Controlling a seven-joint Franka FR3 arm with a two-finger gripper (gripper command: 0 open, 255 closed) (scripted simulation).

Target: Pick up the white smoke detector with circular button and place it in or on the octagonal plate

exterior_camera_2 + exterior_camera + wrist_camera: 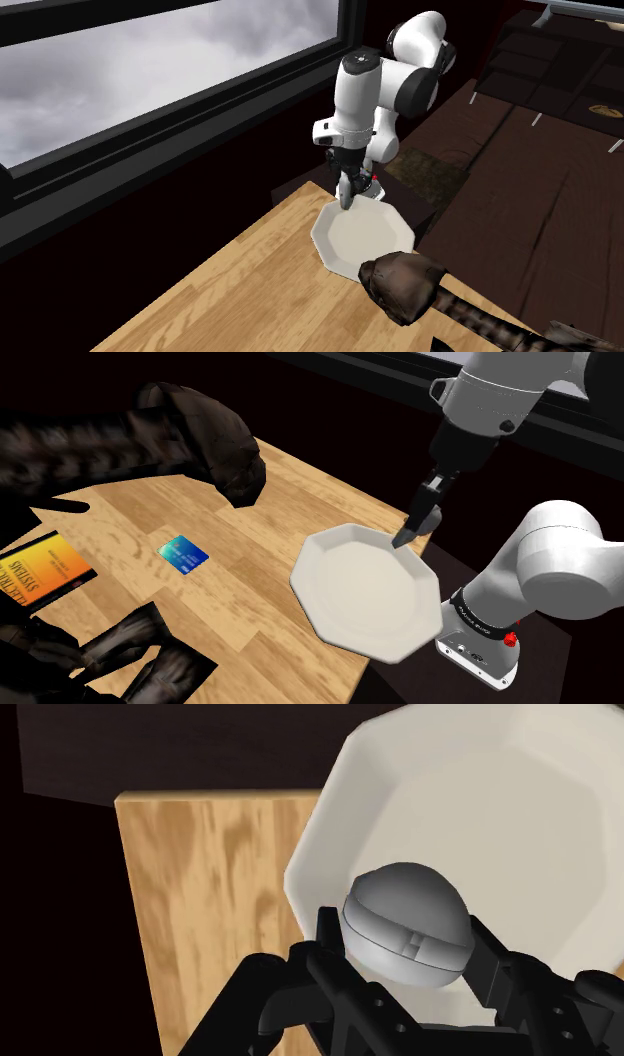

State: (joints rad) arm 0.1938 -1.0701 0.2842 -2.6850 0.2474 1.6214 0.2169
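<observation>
A round grey-white smoke detector sits clasped between my black fingers, and my gripper is shut on it. It hangs just over the near rim of the white octagonal plate. In the shoulder view my gripper points down at the plate's far right edge, close above it. The second exterior view has the gripper over the plate's corner nearest the arm. The detector is only partly hidden by the fingers in both exterior views.
The plate lies at the end of a wooden table, overhanging its edge by the stand. A blue card and an orange book lie further along the table. Dark brown lumpy shapes sit at the table's sides.
</observation>
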